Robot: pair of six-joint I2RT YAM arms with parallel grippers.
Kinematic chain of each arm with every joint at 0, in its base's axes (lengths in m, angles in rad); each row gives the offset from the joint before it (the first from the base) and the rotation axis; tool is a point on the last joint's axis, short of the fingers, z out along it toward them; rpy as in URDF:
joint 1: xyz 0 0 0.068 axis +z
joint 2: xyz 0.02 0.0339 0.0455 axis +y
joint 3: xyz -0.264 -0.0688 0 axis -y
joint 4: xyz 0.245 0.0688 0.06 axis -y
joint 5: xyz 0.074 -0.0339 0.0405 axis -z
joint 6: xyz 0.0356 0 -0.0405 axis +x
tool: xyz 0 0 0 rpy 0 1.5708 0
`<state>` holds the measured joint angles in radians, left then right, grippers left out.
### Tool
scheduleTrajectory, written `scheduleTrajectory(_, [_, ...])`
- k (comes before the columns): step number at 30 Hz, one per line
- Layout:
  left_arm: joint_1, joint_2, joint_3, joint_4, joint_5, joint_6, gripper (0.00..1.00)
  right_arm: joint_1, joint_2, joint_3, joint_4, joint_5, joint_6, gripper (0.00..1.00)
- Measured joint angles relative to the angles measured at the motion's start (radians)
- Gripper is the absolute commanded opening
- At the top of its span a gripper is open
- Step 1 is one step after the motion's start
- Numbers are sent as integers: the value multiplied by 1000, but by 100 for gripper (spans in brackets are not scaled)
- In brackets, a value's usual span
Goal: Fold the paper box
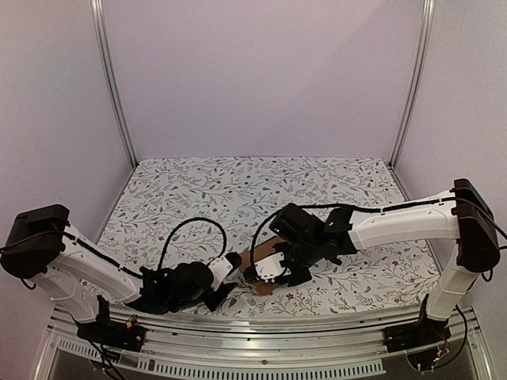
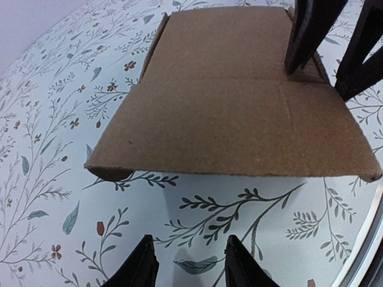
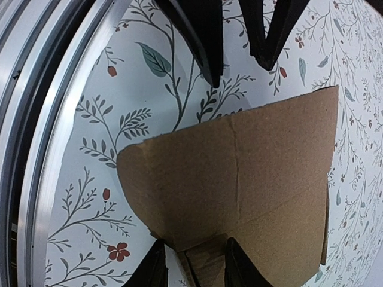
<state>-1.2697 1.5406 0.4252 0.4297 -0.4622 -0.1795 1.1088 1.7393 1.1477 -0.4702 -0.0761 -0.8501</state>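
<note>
Two claws flank the flat paper box [image 2: 239, 107]
Left claw [image 2: 190, 242] half open, empty, just short of it; right claw [image 3: 196, 242] half open astride an adjacent edge. Wrist views show creases; overhead, arms hide most of it, near-centre on the desk [image 1: 198, 190].

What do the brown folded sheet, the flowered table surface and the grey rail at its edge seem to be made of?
The brown folded paper box: cardboard, matte, with a fibrous surface and pressed creases. The white flower-printed table cover: probably cloth or vinyl; smooth, the look leaves it open. The grey grooved rail: apparently aluminium, with a dull metallic shine.
</note>
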Motion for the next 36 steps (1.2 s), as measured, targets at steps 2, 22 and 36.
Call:
scheduleTrajectory(2, [0,0,0,9,0,7,41,0,0,-2,5,4,3,32])
scheduleTrajectory(22, [-161,47,42,124,-137,-198,42,2,6,14,-26,35,82,40])
scheduleTrajectory(36, [-200,232,39,489,-250,-166,41,-23,14,16,2,40,164,38])
